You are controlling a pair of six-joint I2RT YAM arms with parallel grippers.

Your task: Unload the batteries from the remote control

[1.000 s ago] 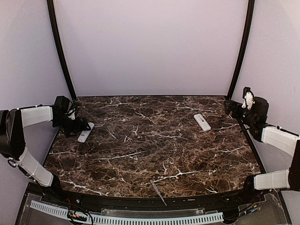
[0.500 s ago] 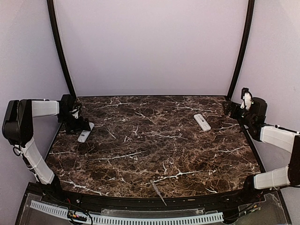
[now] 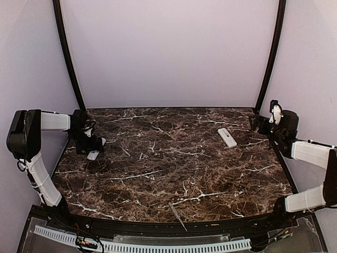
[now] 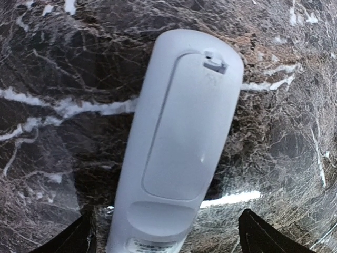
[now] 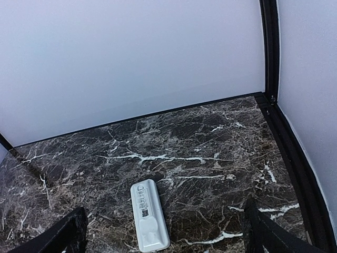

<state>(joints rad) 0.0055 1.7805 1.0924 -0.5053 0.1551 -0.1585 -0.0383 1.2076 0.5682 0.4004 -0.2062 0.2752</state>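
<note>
A white remote (image 4: 179, 142) lies back side up on the marble table, its battery cover shut. My left gripper (image 4: 166, 243) is open just above it, one finger (image 4: 73, 240) on each side of its near end. In the top view this gripper (image 3: 91, 146) hides most of that remote (image 3: 93, 155) at the table's left edge. A second white remote (image 5: 149, 215) lies button side up ahead of my open, empty right gripper (image 5: 166, 240); in the top view this remote (image 3: 227, 137) sits left of that gripper (image 3: 256, 124). No batteries are in view.
A thin grey metal rod (image 3: 177, 216) lies near the front edge of the marble table (image 3: 168, 163). Black frame posts (image 3: 67, 58) stand at the back corners, with walls close on both sides.
My left arm has swung in and its gripper has moved over the left remote, covering more of it. The right gripper has barely shifted.
</note>
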